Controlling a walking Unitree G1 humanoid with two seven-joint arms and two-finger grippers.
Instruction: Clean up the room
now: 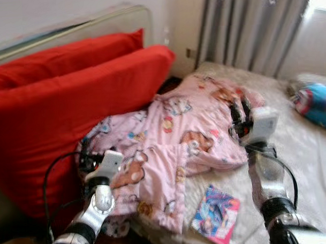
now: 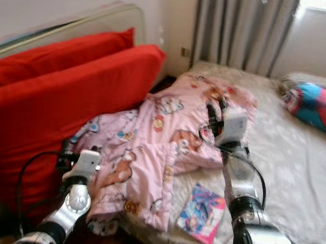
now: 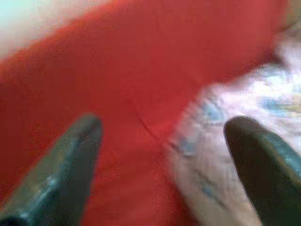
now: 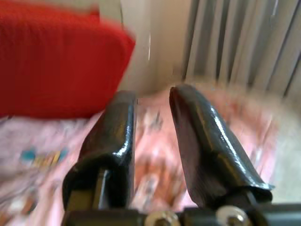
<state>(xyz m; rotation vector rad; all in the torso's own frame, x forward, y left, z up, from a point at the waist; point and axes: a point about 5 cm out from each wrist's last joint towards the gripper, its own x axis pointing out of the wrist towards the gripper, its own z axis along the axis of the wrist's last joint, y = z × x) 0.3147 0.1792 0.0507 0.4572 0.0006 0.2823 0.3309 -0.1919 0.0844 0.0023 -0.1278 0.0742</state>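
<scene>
With both arms raised over the pink blanket (image 1: 174, 143) at frame center, the left gripper (image 3: 162, 141) spread wide and the right gripper (image 4: 153, 136) partly closed and empty, the next move is likely grasping the blanket's edge.

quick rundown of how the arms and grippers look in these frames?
Both arms are silver metal with black joint collars. Each wrist carries a white boxy module, with a black cable looping beside the arm. The left gripper and right gripper each have two long, glossy black fingers with rounded tips. Screw heads show at the base of the right gripper's fingers. No markings legible.
</scene>
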